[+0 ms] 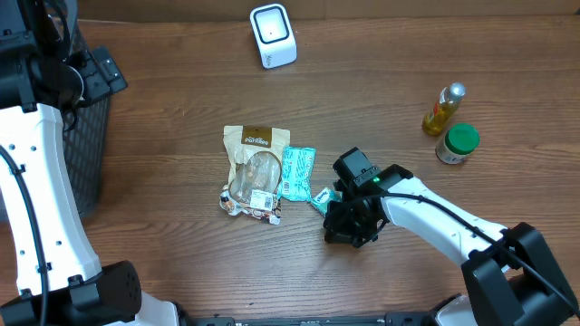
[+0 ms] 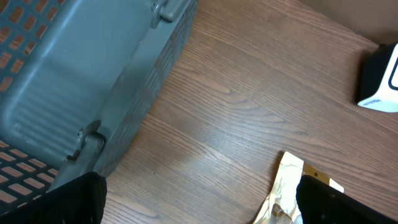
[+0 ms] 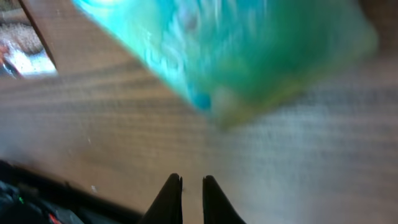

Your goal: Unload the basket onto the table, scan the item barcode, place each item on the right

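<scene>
While the right gripper (image 3: 192,183) hovers with its slim black fingers nearly together on nothing, the glossy teal packet (image 3: 236,50) lies blurred just beyond them on the woodgrain table (image 3: 298,162). Left gripper (image 2: 199,208) gapes wide beside a grey slotted plastic basket (image 2: 74,81).

The table (image 1: 163,136) has a matt wood grain. The teal packet (image 1: 296,172) is shiny plastic film. The basket (image 2: 74,81) is dull grey plastic, the scanner (image 1: 273,34) smooth white plastic.
</scene>
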{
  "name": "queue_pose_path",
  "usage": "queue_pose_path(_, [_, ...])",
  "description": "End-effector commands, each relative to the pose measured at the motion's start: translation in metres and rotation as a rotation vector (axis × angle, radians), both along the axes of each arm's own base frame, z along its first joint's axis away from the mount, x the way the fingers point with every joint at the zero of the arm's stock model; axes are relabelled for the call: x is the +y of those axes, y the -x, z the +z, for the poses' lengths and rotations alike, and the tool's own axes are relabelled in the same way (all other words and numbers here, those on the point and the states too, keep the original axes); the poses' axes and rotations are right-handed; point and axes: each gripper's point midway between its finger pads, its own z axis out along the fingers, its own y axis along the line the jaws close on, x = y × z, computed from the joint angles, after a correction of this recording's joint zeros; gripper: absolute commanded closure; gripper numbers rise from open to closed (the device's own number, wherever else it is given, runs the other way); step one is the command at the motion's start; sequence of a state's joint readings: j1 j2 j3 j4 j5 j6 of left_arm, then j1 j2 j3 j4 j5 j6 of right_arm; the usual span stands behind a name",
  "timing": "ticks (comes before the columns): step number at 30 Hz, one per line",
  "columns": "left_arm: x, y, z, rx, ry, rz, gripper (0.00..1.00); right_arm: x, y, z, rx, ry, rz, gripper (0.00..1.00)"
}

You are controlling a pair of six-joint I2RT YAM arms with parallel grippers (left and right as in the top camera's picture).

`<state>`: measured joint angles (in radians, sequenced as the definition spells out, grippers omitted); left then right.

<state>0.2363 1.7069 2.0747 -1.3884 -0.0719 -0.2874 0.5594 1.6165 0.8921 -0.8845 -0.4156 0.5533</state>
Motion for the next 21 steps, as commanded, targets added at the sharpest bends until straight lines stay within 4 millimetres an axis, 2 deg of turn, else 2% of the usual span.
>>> queue_pose_path(1, [0.0,-0.002,0.001,-0.003,-0.001,-0.005,0.0,0.007,-0.028,0.031,-0.099,-0.035,0.086,0.87])
queue_pose_path(3, [0.0,-0.002,0.001,-0.003,-0.001,-0.005,0.0,-0.004,-0.043,0.047,-0.163,0.016,0.152,0.82])
queue_pose_path(5, [0.0,-0.002,0.001,-0.003,-0.001,-0.005,0.0,-0.019,-0.062,0.057,-0.241,0.098,0.187,0.64])
queue_pose_path(7, [0.0,-0.002,0.001,-0.003,-0.001,-0.005,0.01,-0.033,-0.079,0.062,-0.304,0.176,0.187,0.59])
queue_pose_path(9, [0.0,-0.002,0.001,-0.003,-0.001,-0.005,0.0,-0.041,-0.088,0.06,-0.344,0.212,0.207,0.6])
queue_pose_path(14, [0.0,-0.002,0.001,-0.003,-0.001,-0.005,0.01,-0.042,-0.087,0.049,-0.359,0.207,0.317,0.65])
queue_pose_path(21, [0.0,-0.002,0.001,-0.003,-0.001,-0.005,0.0,-0.034,-0.085,0.028,-0.374,0.152,0.388,0.68])
